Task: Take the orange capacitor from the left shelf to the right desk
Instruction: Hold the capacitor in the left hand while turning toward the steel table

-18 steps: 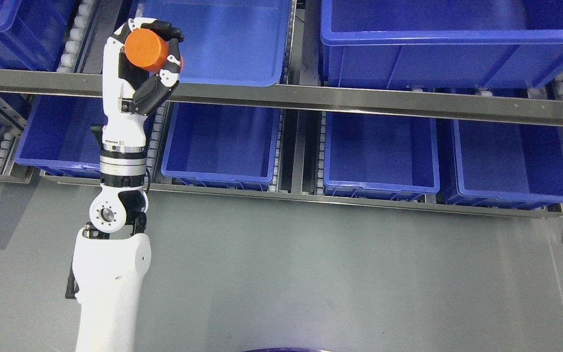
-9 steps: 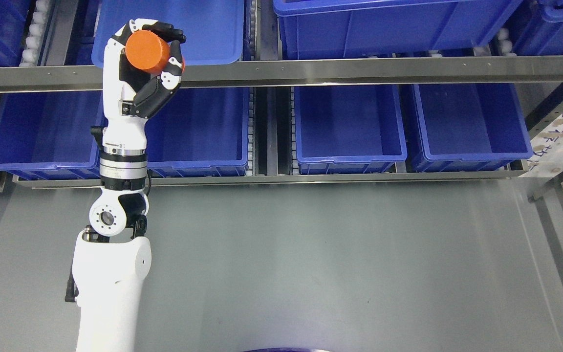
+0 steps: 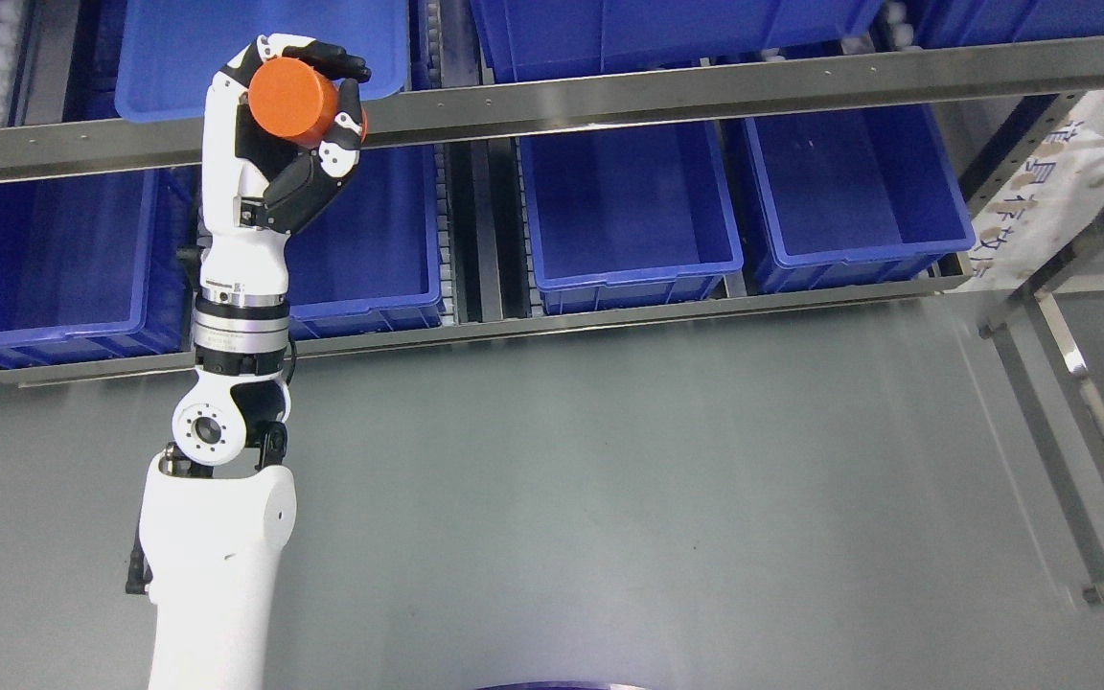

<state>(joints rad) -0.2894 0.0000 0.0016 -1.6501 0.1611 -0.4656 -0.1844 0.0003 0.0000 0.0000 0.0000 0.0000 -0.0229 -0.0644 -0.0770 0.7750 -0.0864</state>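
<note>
Left hand (image 3: 288,115) raised upper left of frame, fingers clenched round orange capacitor (image 3: 291,87); apparently clear of shelf rail (image 3: 667,91).

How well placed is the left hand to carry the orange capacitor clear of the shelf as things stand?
Probably well: the left hand is shut on the orange capacitor, held up in front of the shelf rail, with nothing around it.
</note>
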